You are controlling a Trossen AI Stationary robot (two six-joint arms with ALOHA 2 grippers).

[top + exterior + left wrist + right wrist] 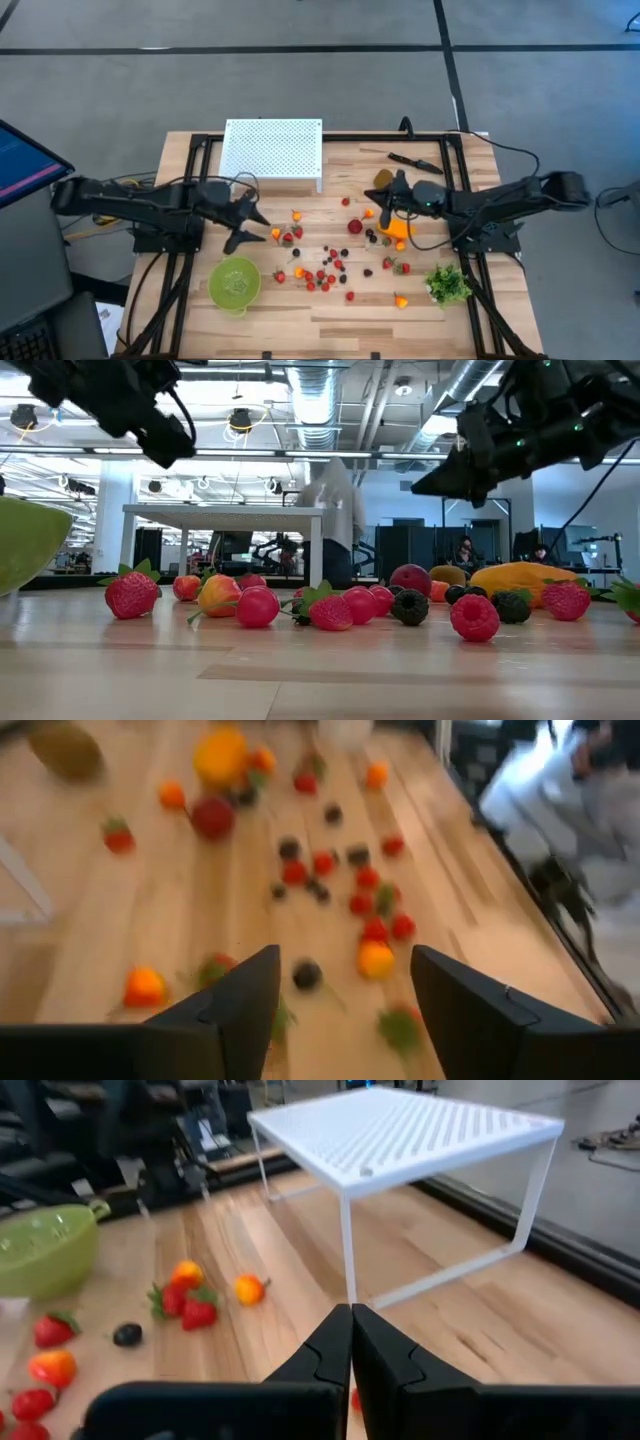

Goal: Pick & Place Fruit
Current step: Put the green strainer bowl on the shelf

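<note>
Many small red, orange and dark berries (330,268) lie scattered on the middle of the wooden table. The elongated orange fruit (400,229) lies partly under my right arm, and the brownish kiwi (383,178) rests beyond it toward the far edge. My left gripper (262,229) hangs open above the table, left of the berries, which spread out ahead of its fingers (240,1010) in the left wrist view. My right gripper (373,205) is shut and empty. It floats well above the table (440,480) near the kiwi and points toward the white rack (400,1130).
A white perforated rack (272,152) stands at the far side. A green colander bowl (235,283) sits near the left front. A black knife (415,160) lies far right, and a green leafy bunch (448,285) near right. Bare wood lies along the near edge.
</note>
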